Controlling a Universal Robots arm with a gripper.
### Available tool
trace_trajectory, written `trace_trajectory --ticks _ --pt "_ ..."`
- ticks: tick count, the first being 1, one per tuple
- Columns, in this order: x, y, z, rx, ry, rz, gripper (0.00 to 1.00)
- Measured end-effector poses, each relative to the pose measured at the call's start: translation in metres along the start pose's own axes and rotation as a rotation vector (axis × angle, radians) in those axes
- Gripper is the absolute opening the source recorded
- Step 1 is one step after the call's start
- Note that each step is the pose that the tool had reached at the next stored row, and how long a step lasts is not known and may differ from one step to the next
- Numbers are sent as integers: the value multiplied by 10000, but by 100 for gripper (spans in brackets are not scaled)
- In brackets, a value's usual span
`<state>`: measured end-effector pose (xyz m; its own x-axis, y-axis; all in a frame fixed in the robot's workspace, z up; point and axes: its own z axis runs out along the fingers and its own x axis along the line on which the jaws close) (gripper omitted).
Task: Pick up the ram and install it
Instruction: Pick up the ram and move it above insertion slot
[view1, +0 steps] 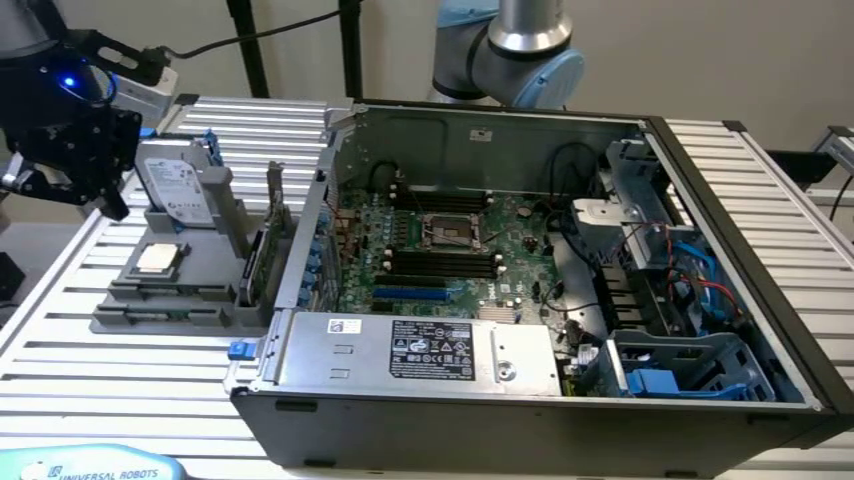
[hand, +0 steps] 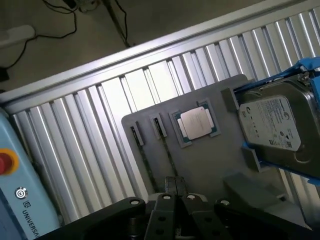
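Observation:
My gripper (view1: 110, 203) hangs at the exterior view's left, above the far corner of a grey parts tray (view1: 127, 318), with its fingers shut and nothing visible between them. In the wrist view the gripper (hand: 175, 192) looks down on the tray (hand: 210, 165). Two thin dark strips stand on edge in the tray's narrow slots; I take one of them for the ram (hand: 165, 150). The open computer case (view1: 534, 400) lies to the exterior view's right. Black memory slots (view1: 441, 263) show on its green motherboard (view1: 501, 225).
On the tray stand a silver hard drive (hand: 275, 125), a processor chip (hand: 196, 123) and an upright expansion card (view1: 274, 245). A power supply (view1: 427, 350) fills the case's near side, and cables and a blue drive cage (view1: 681, 375) fill the exterior view's right. A teach pendant (hand: 15, 200) lies on the slatted table.

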<state>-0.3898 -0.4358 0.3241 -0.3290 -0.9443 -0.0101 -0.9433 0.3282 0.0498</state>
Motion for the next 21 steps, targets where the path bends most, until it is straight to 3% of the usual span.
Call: trace_trajectory --ticks 6,21 --pt "1 -3 56 -11 54 -1085 11" --pt "10 -26 300 -31 151 -3037 11"
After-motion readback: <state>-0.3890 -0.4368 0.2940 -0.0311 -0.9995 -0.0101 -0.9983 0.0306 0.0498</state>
